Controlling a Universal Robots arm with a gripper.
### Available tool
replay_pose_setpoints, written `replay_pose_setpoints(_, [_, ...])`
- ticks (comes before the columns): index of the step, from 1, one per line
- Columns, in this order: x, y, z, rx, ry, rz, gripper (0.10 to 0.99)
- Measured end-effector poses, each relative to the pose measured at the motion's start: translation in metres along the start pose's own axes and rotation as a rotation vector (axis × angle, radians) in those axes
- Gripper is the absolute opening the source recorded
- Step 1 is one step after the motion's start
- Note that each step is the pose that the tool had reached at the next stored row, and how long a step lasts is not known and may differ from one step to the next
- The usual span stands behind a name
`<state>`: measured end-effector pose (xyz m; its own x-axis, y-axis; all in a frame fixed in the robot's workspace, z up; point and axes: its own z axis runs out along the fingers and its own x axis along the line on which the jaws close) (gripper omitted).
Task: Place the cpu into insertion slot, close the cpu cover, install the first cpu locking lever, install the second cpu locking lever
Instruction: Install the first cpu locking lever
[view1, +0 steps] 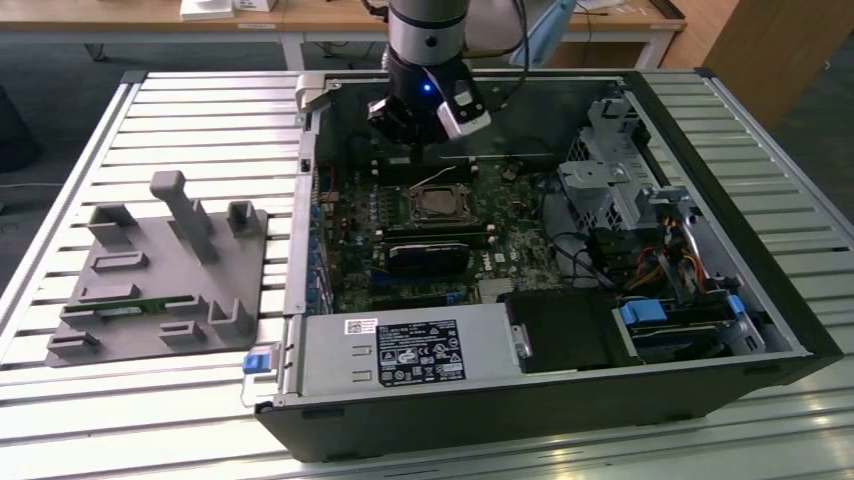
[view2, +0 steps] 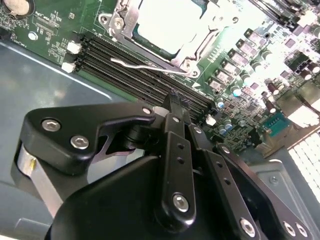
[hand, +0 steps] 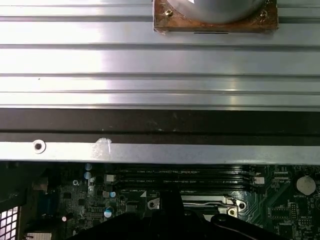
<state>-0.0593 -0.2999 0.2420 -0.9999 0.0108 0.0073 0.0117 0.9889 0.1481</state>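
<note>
The cpu (view2: 165, 20) shows its pale silvery top inside the insertion slot (view1: 438, 205) on the green motherboard (view2: 45, 30). The cpu cover (view2: 119, 22), a silver frame, lies down around the chip. A thin wire locking lever (view2: 142, 65) runs loose along the socket's side, between it and the black memory slots (view2: 125, 70); in the exterior view it sticks up behind the socket. My gripper (view2: 173, 98) hangs just above the memory slots beside the socket. Its black fingers are together, shut on nothing. In the exterior view the gripper (view1: 418, 150) is just behind the socket.
The open computer case (view1: 747, 330) holds a black card (view1: 427, 255), a power supply (view1: 400, 355), drive cages (view1: 607, 170) and cables. Its metal wall (hand: 160, 150) rises close behind the gripper. A grey fixture block (view1: 160, 270) sits on the slatted table (view1: 187, 100).
</note>
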Motion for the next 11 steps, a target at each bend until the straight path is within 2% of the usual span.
replay_pose_setpoints(8, [-0.0092,-0.0001,0.0011,0.0,-0.0001,0.0,0.106])
replay_pose_setpoints(11, [-0.0096,-0.0002,0.002,0.005,0.0,0.0,0.106])
